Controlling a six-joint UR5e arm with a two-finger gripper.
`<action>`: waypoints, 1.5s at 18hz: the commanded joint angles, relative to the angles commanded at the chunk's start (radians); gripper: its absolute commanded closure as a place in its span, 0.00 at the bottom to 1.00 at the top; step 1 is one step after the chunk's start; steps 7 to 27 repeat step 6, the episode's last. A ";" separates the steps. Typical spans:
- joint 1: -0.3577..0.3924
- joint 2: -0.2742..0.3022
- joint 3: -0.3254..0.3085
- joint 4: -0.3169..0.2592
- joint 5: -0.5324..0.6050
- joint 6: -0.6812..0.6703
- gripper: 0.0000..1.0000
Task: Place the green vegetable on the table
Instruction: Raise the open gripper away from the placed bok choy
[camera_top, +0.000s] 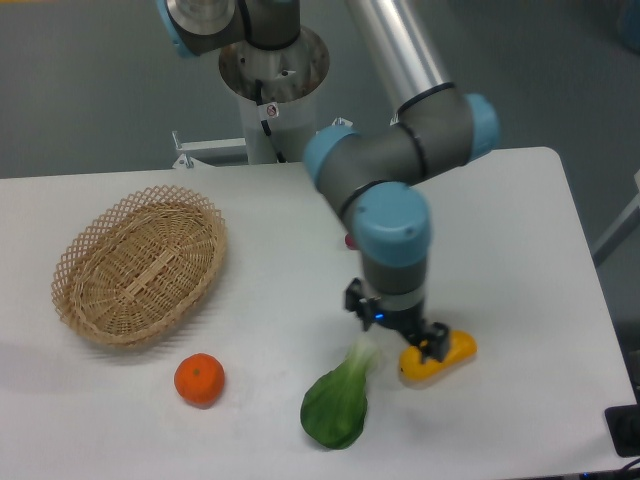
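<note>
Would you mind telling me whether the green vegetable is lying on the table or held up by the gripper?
Lying on the table. The green vegetable rests flat, and the gripper is off to its side.

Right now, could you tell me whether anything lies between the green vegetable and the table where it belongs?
Nothing visible does. The green vegetable already lies flat on the table, between the orange and the yellow piece.

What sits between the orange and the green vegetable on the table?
Nothing: in the fixed camera view, only bare white table separates the orange from the green vegetable.
</note>
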 joint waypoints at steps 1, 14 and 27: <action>0.018 0.003 0.000 -0.009 0.000 0.031 0.00; 0.072 0.009 0.003 -0.018 -0.002 0.102 0.00; 0.072 0.009 0.003 -0.018 -0.002 0.102 0.00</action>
